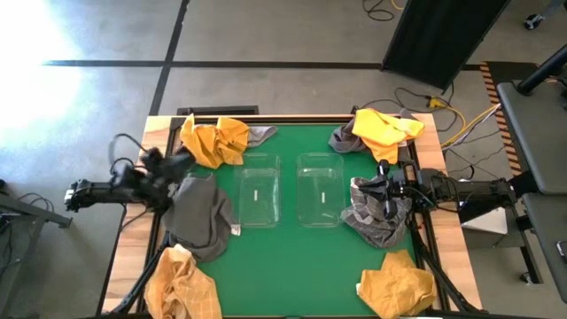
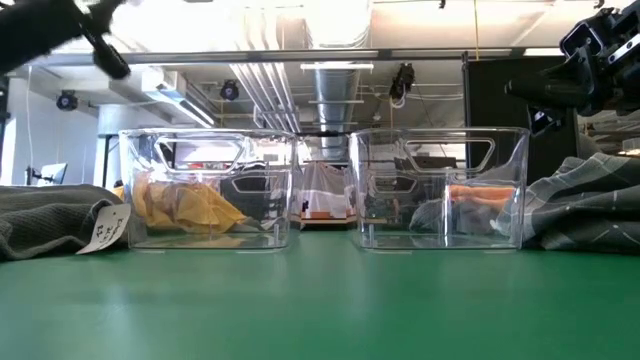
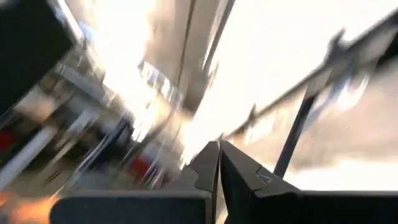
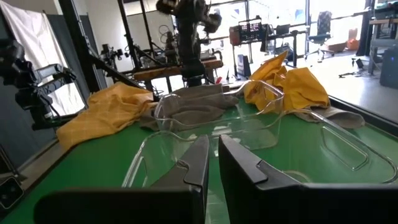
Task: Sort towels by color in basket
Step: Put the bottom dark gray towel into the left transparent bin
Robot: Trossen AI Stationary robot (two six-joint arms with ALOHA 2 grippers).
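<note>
Both empty, nearly closed, the left gripper (image 1: 184, 160) and right gripper (image 1: 379, 188) are hovering outside the two clear bins (image 1: 258, 190), leaving the front green mat (image 1: 292, 270) open.

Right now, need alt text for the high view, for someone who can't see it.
Overhead view of a green table with two empty clear bins side by side at its centre. Mustard-yellow towels lie at all four corners and grey towels left and right of the bins. The left gripper is over the left grey towel, the right gripper over the right one.
</note>
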